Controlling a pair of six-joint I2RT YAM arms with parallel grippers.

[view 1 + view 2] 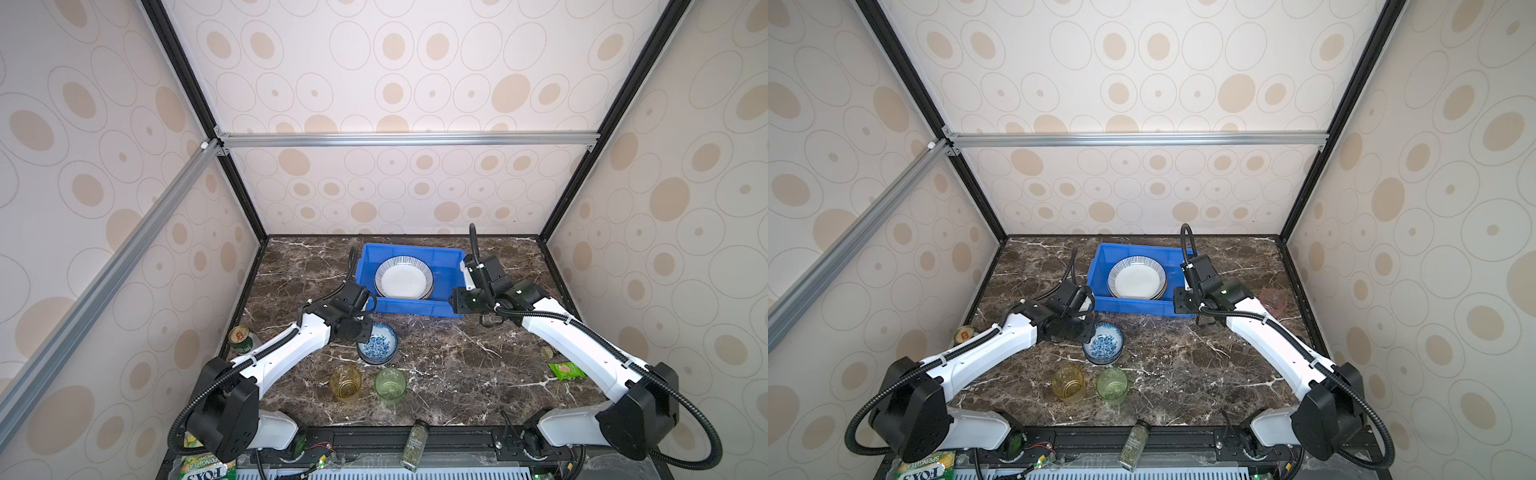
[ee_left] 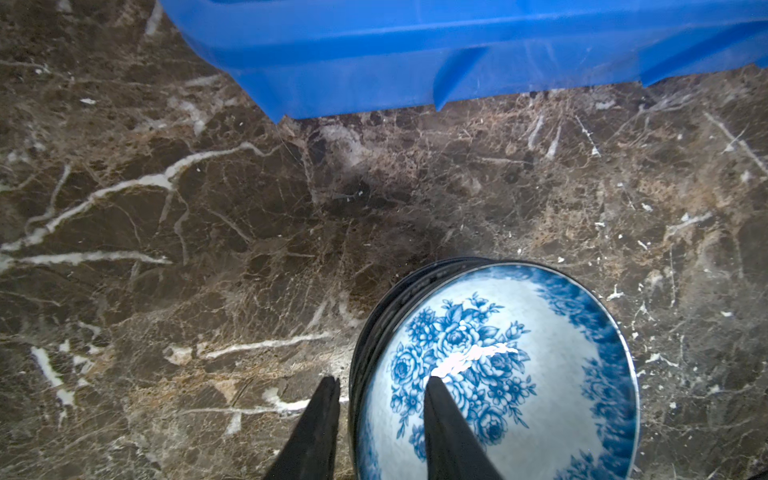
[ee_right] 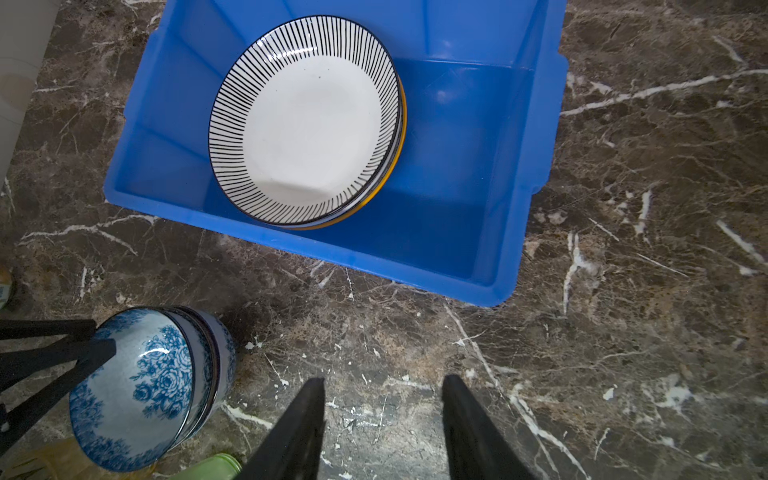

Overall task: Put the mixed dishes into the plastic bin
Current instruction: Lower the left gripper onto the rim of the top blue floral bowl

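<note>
A blue floral bowl sits nested on a dark-rimmed one, on the marble in front of the plastic bin. My left gripper straddles the stack's rim, open. One finger is inside the bowl and one outside, with a narrow gap showing. In the bin lies a striped-rim plate on top of others. My right gripper hangs open and empty over bare marble by the bin's near right corner. Yellow, green and pink tumblers stand on the table.
A tin can stands at the left edge beside my left arm. A spice jar lies on the front rail. A green snack packet lies near the right wall, and a tea box sits at the front left.
</note>
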